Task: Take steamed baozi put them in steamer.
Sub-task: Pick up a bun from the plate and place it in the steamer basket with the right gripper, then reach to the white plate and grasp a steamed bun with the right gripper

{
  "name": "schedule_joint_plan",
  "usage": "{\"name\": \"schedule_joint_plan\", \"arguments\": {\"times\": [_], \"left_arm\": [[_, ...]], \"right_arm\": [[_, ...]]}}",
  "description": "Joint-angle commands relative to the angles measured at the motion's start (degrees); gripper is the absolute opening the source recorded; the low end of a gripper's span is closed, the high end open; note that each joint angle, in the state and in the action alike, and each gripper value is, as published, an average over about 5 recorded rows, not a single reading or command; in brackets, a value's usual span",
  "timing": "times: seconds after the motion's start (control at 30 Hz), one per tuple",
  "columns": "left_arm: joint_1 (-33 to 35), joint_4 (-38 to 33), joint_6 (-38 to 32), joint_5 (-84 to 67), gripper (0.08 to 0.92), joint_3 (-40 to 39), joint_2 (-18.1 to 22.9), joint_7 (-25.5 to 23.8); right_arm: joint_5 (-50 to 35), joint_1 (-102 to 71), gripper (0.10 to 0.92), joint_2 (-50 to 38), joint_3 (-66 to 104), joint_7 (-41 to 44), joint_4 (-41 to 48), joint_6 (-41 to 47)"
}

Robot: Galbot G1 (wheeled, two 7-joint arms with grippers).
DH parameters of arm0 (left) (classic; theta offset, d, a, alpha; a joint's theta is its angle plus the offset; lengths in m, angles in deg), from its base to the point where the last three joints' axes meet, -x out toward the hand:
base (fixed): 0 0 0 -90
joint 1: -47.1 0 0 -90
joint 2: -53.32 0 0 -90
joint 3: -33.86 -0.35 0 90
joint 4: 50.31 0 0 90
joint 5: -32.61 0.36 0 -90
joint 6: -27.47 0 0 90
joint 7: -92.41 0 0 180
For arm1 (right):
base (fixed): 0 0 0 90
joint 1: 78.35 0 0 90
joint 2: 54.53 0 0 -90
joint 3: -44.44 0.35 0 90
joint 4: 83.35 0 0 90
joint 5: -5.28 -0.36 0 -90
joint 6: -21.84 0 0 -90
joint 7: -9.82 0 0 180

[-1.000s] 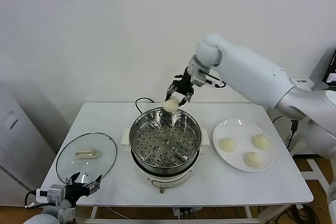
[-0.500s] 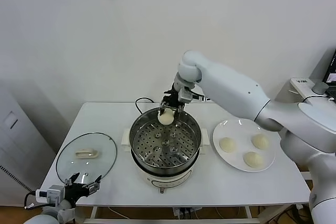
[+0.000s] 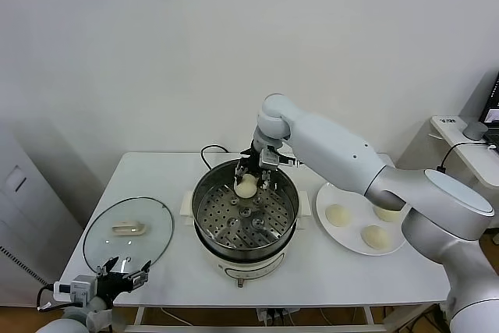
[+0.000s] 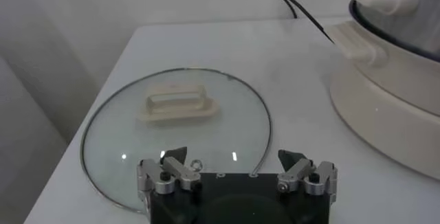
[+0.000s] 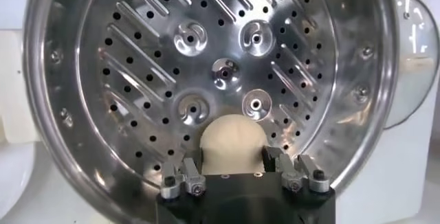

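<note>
The steamer (image 3: 245, 216) sat mid-table, and everything else was placed off that. The right gripper (image 3: 255, 174) was reaching down inside its back rim, with one baozi (image 3: 246, 185) sitting right between the fingers (image 5: 182, 174), low over the perforated tray (image 5: 206, 60). Whether the fingers were actually pinching the bun or just framing it, can't tell. Three more baozi (image 3: 337, 214) were on the plate (image 3: 355, 191) right of the steamer. The left gripper (image 3: 122, 272) hung spread wide, left of the steamer by the glass lid (image 3: 129, 228).

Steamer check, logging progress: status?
Right gripper inside steamer, bun between its fingers. Left gripper open, parked by lid. Three buns on plate. Nothing blocking.
</note>
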Motion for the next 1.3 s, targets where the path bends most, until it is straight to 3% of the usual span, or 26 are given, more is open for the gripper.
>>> {"name": "schedule_joint_plan", "arguments": {"times": [0.03,0.2,0.4,0.63,0.87,1.3], "left_arm": [[-0.07,0.09,-0.03,0.00,0.823,-0.04,-0.09,-0.01],[-0.28,0.16,0.00,-0.03,0.823,-0.12,-0.11,-0.02],[-0.28,-0.10,0.06,-0.03,0.823,-0.07,-0.04,0.06],[0.49,-0.93,0.09,-0.03,0.823,0.98,0.42,0.19],[0.52,-1.20,0.13,0.03,0.823,0.89,0.75,0.23],[1.37,-1.74,-0.02,0.01,0.823,1.87,1.73,0.37]], "right_arm": [[0.23,-0.42,0.626,0.10,0.22,-0.38,0.19,-2.81],[-8.71,4.70,0.768,-1.66,-2.39,0.45,-0.26,-2.81],[-28.36,15.73,0.821,-7.59,-12.22,4.16,0.65,1.11],[-46.61,25.32,0.823,-14.98,-27.33,7.34,3.23,27.91],[-50.23,27.03,0.823,-20.07,-33.82,7.35,3.86,43.63],[-46.97,16.11,0.823,-21.40,-29.73,5.65,10.50,46.95]]}}
